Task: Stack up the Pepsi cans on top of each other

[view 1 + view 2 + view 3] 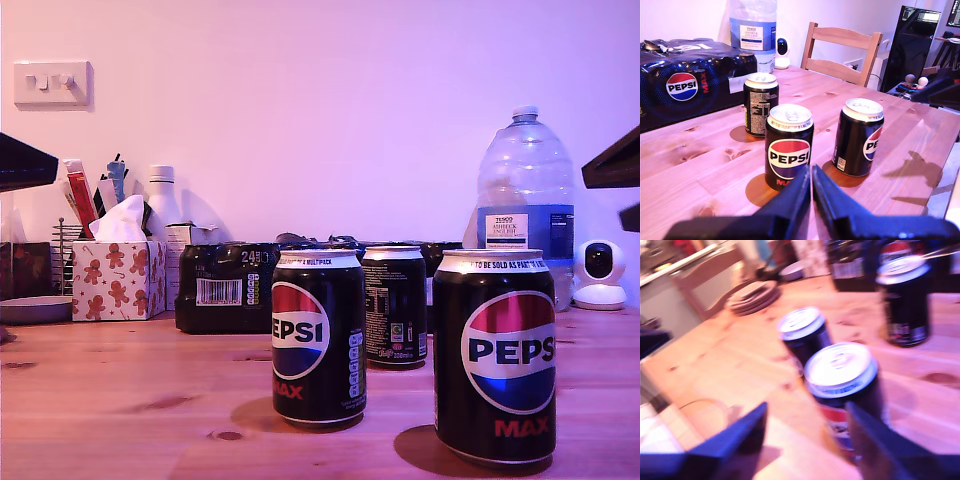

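Shows three Pepsi cans upright and unstacked on the table (120, 380) in front of the shrink-wrapped multipack (225, 288): rear can (394, 305) just before the pack, middle can (318, 338) farther out from it, front can (494, 355) farthest from it. Finds my first gripper (811, 182) clenched on nothing, fingers pressed together, aimed at the middle can. Finds my second gripper (806, 407) released, fingers spread wide with a can just ahead between them, probably the front can, though blurred. Judged to be the opening step: picking up a first can. Best done by lowering the spread fingers squarely astride the can's body, below the silver rim, clenching evenly, lifting straight, then centring base over rim before letting go. Risks a tipped can if closed off-centre.
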